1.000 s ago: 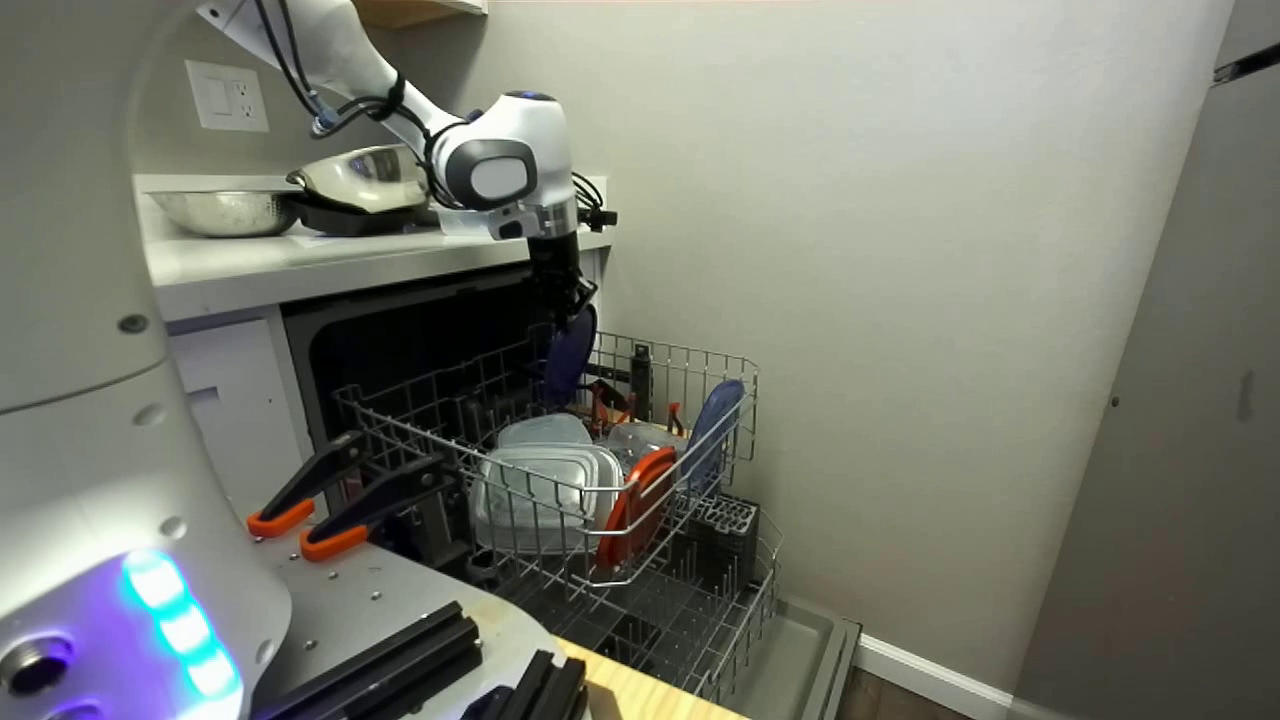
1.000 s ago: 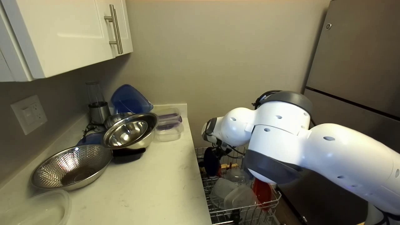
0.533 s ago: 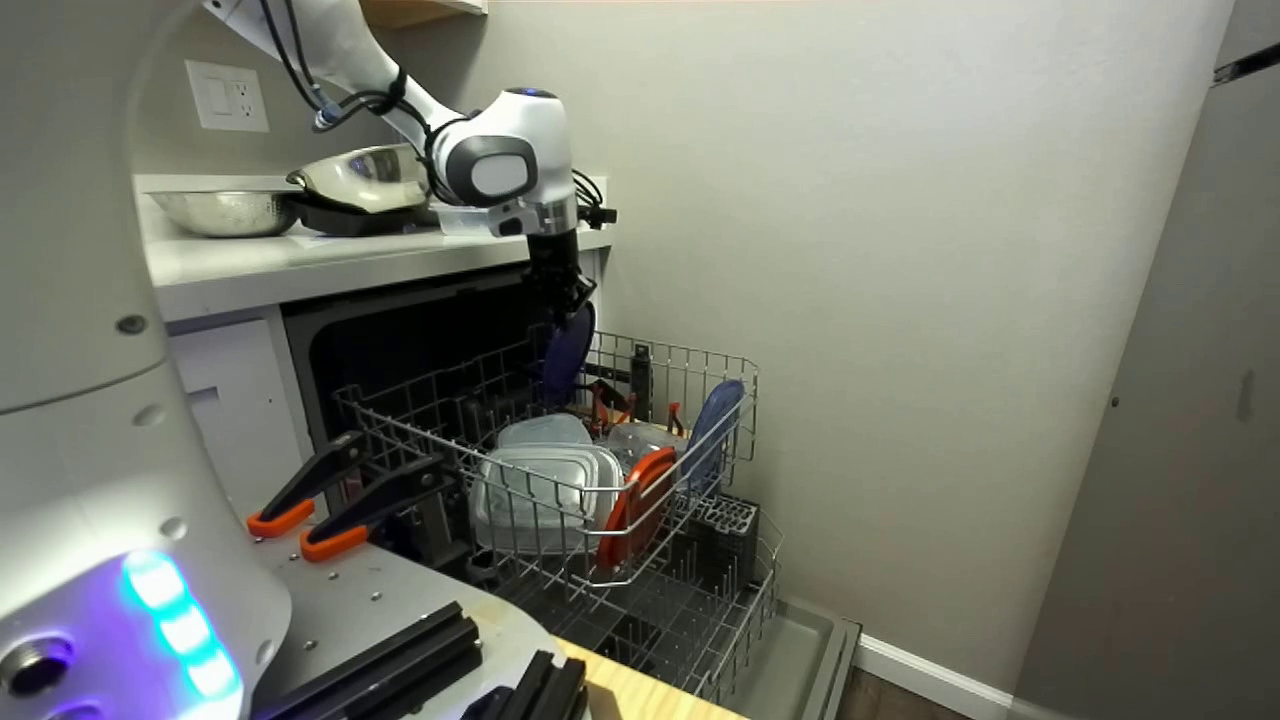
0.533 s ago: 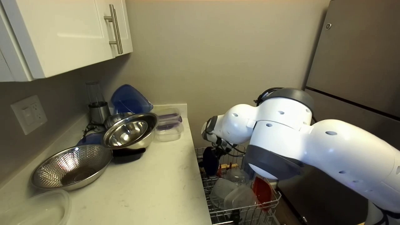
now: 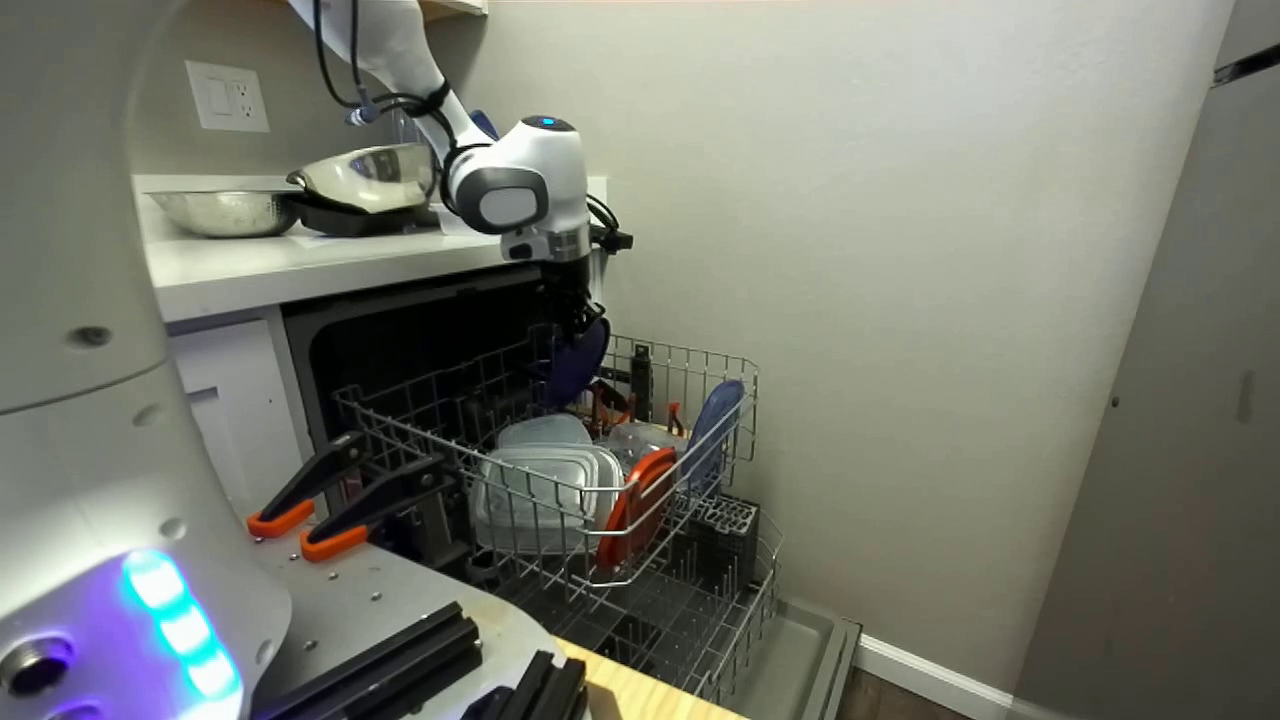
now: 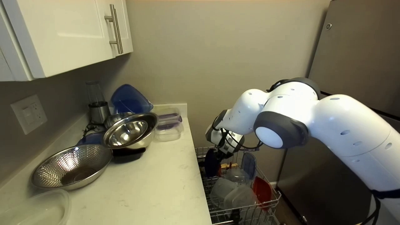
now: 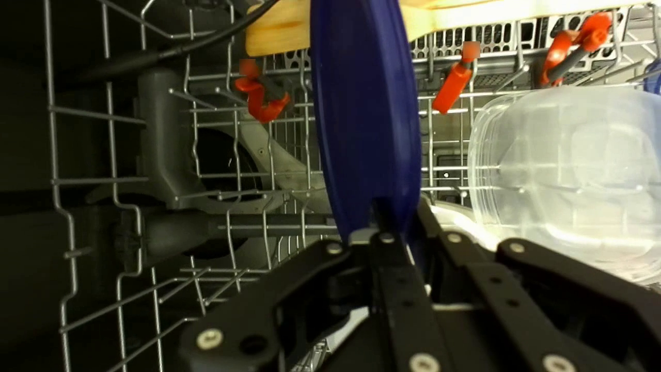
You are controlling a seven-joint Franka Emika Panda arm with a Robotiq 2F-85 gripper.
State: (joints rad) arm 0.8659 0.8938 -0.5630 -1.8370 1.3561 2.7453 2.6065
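Note:
My gripper (image 7: 405,219) is shut on the edge of a dark blue, rounded lid (image 7: 364,113), one black finger on each side of it. In both exterior views the gripper (image 5: 583,315) points down over the pulled-out upper dishwasher rack (image 5: 740,365). The lid (image 5: 578,365) hangs below it, roughly upright and a little tilted; it also shows (image 6: 212,164) near the counter edge. Its lower part reaches into the rack; I cannot tell whether it touches the wires. A clear container (image 7: 568,170) lies to the right of the lid in the wrist view.
The rack also holds more clear containers (image 5: 545,495), a red lid (image 5: 637,505), another blue lid (image 5: 715,430), and a wooden piece (image 7: 465,15) with red-tipped clips (image 7: 453,88). The counter (image 6: 175,175) beside it bears a colander (image 6: 72,167) and metal bowls (image 6: 131,131).
In an exterior view the gripper has moved down and slightly right, and the top of the dark blue lid has moved with it. The arm's elbow has risen. The other dishes have not moved.

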